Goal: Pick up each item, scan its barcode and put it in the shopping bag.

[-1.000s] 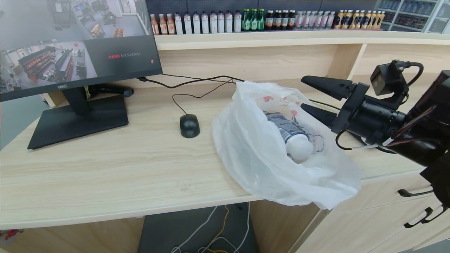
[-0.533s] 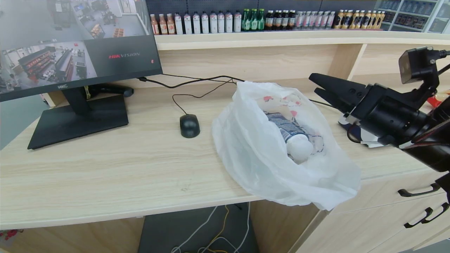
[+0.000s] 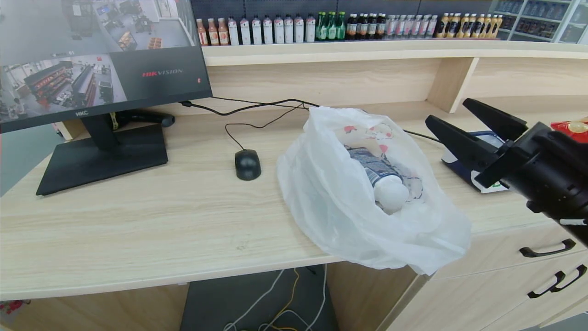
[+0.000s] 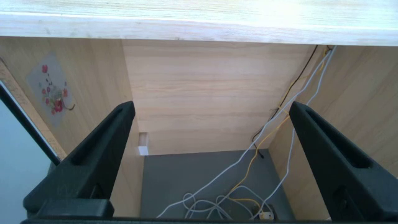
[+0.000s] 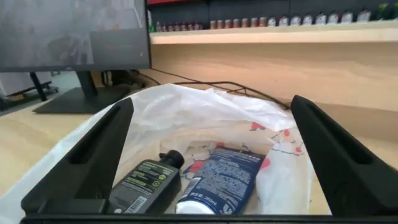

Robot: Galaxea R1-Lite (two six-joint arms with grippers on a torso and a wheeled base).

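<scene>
A white plastic shopping bag [image 3: 358,216] lies open on the wooden counter [image 3: 161,216]. Inside it rest a blue-labelled tube with a white cap [image 3: 381,177] and a dark bottle [image 5: 146,183] beside the same tube [image 5: 221,180]. My right gripper [image 3: 473,124] hangs open and empty just right of the bag, fingers pointing toward its mouth. Behind those fingers a blue and white boxed item [image 3: 473,158] lies flat on the counter. A red packet [image 3: 569,126] sits at the far right edge. My left gripper [image 4: 211,162] is open and empty in front of the counter's edge.
A monitor on a black stand [image 3: 96,151] occupies the counter's left. A black mouse [image 3: 248,164] with its cable lies left of the bag. A black handheld device [image 3: 142,118] lies behind the stand. Bottles [image 3: 340,26] line the back ledge. Drawers with black handles [image 3: 546,251] sit below right.
My right gripper has drawn back to the right and slightly up, away from the bag, uncovering the blue and white boxed item. The bag and its contents have not moved.
</scene>
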